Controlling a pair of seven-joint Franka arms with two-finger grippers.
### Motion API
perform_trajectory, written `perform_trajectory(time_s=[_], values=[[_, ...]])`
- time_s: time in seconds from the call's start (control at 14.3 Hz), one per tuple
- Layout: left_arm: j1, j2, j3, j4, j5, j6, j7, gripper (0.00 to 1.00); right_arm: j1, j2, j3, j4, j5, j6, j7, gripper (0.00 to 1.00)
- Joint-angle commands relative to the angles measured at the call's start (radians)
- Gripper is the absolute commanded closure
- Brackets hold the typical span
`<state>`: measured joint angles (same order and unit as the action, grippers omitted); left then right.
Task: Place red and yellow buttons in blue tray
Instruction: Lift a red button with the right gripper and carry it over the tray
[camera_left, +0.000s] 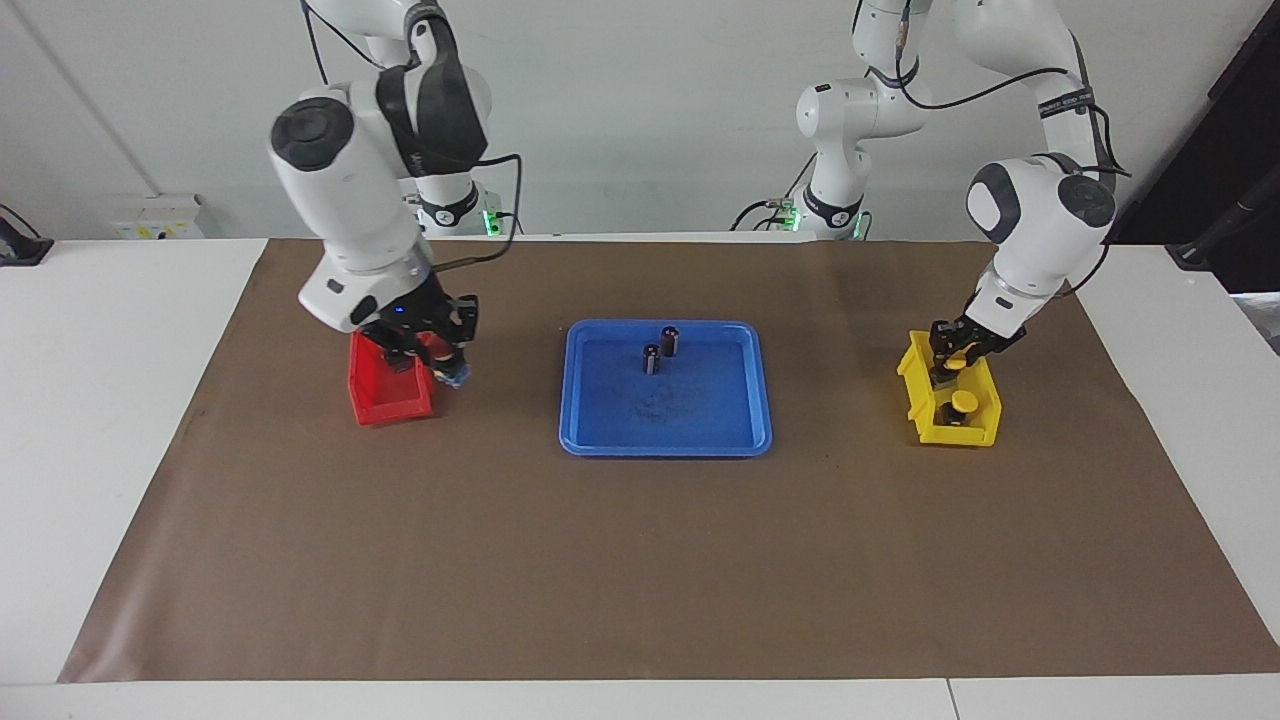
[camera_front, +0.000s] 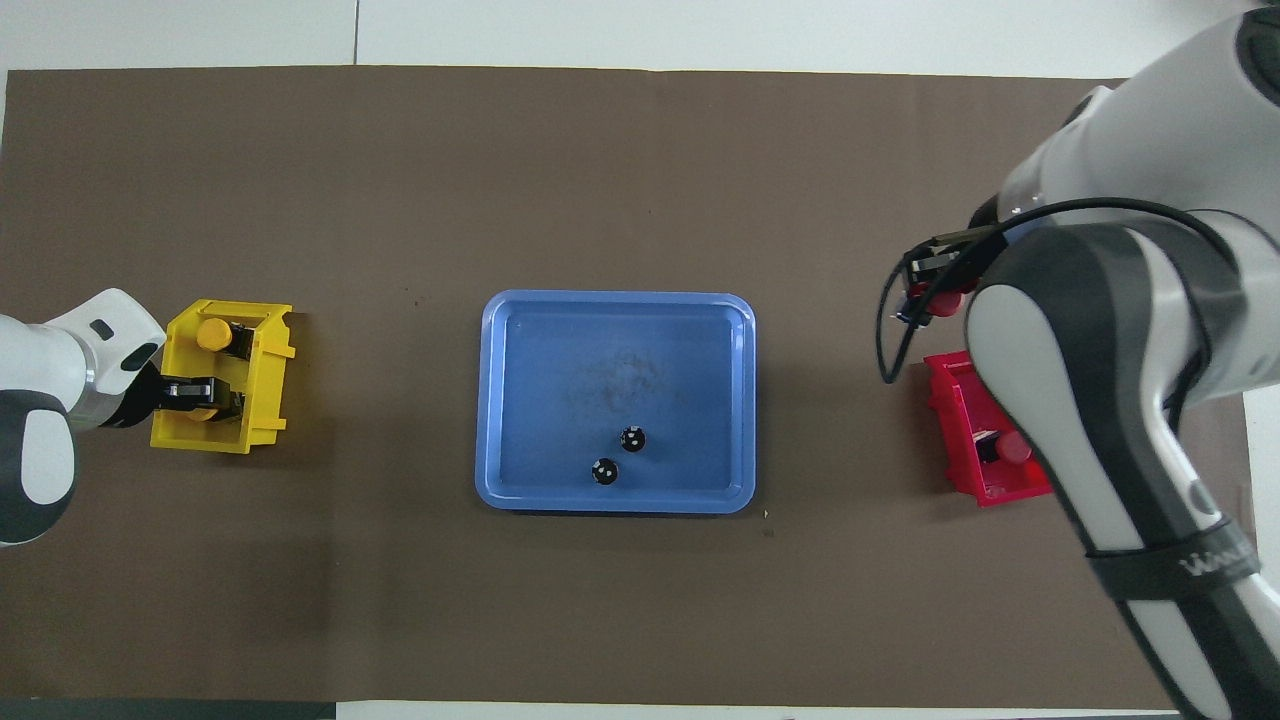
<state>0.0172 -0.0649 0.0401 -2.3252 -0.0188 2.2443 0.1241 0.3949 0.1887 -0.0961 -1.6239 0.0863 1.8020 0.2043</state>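
The blue tray (camera_left: 665, 435) (camera_front: 500, 400) lies mid-table and holds only two small dark cylinders (camera_left: 661, 350) (camera_front: 617, 455). My right gripper (camera_left: 440, 352) (camera_front: 928, 298) is shut on a red button (camera_front: 945, 304), high up and off to the tray side of the red bin (camera_left: 385, 405) (camera_front: 960, 470). A second red button (camera_front: 1005, 447) lies in that bin. My left gripper (camera_left: 946, 362) (camera_front: 205, 395) is down in the yellow bin (camera_left: 970, 432) (camera_front: 265, 400), closing on a yellow button (camera_left: 956, 366). A second yellow button (camera_left: 963, 402) (camera_front: 213, 335) sits beside it in the bin.
A brown mat (camera_left: 640, 560) covers the table. The red bin stands toward the right arm's end, the yellow bin toward the left arm's end, each about a tray's width from the tray.
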Motion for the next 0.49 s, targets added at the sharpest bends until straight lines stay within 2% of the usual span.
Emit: perform_trajectory(time_s=[0.0, 0.07, 0.14, 0.28, 0.42], values=[[0.004, -0.003, 0.001, -0.016, 0.017, 0.029, 0.003, 0.78, 0.139, 0.125, -0.005, 0.083, 0.009, 0.062, 0.241, 0.80], [0.006, -0.001, 0.001, -0.014, 0.017, 0.029, 0.006, 0.95, 0.156, 0.177, -0.005, 0.122, 0.006, 0.080, 0.297, 0.80], [0.006, 0.002, 0.001, -0.011, 0.017, 0.028, 0.000, 0.99, 0.186, 0.230, -0.005, 0.152, 0.003, 0.091, 0.334, 0.80], [0.003, 0.004, 0.001, 0.001, 0.017, 0.014, -0.011, 0.99, 0.228, 0.303, -0.005, 0.179, -0.003, 0.150, 0.388, 0.80], [-0.008, 0.005, 0.001, 0.048, 0.017, -0.038, -0.034, 0.99, 0.232, 0.314, -0.005, 0.157, 0.004, 0.212, 0.399, 0.80]])
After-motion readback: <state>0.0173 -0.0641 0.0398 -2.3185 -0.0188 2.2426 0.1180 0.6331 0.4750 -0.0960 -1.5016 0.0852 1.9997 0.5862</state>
